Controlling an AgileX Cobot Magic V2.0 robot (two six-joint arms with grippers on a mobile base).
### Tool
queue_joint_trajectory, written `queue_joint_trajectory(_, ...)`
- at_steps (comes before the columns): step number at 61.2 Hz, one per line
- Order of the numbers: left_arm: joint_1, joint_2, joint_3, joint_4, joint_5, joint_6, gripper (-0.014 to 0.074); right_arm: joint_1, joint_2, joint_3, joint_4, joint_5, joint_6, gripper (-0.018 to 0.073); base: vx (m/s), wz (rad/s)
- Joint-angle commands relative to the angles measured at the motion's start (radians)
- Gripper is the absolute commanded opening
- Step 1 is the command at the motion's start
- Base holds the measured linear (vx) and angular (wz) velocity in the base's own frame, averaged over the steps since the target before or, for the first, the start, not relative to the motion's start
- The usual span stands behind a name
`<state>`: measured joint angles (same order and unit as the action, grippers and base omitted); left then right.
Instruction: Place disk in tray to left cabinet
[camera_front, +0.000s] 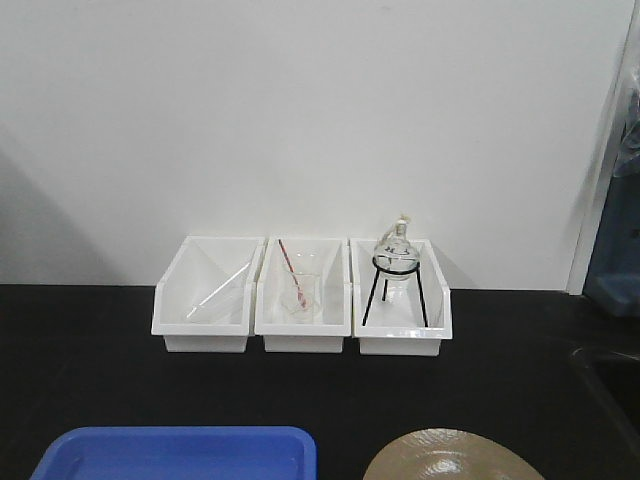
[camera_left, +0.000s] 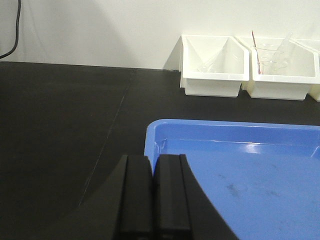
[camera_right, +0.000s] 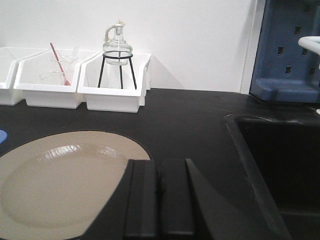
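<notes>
1. Hovering my left gripper (camera_left: 153, 160) at the blue tray's (camera_left: 225, 131) near corner, fingers pressed together, empty
2. My right gripper (camera_right: 159, 163), likewise closed on nothing, hangs by the disk (camera_right: 55, 185)
3. The disk lies flat on the black counter (camera_right: 190, 115), right of the tray, apart from it

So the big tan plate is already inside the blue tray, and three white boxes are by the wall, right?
No. The disk is not in the tray; it lies on the black counter to the tray's right, as the front-facing view shows. The three white boxes are by the wall.
</notes>
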<state>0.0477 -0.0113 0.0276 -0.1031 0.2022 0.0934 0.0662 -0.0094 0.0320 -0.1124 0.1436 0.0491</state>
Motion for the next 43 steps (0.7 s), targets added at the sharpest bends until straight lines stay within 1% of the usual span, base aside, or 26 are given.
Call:
queue_joint_trajectory(1,0.001,-0.006,0.018,-0.006,-0.083,-0.010,-0.0006,-0.006,-0.012,0.019,-0.012,-0.080,-0.009,-0.0004,0.00,0.00)
queue_joint_trajectory(43,0.001,-0.006,0.018,-0.006,-0.083,-0.010,-0.0006,-0.006,-0.012,0.019,-0.012,-0.080,-0.009,-0.0004,0.00,0.00)
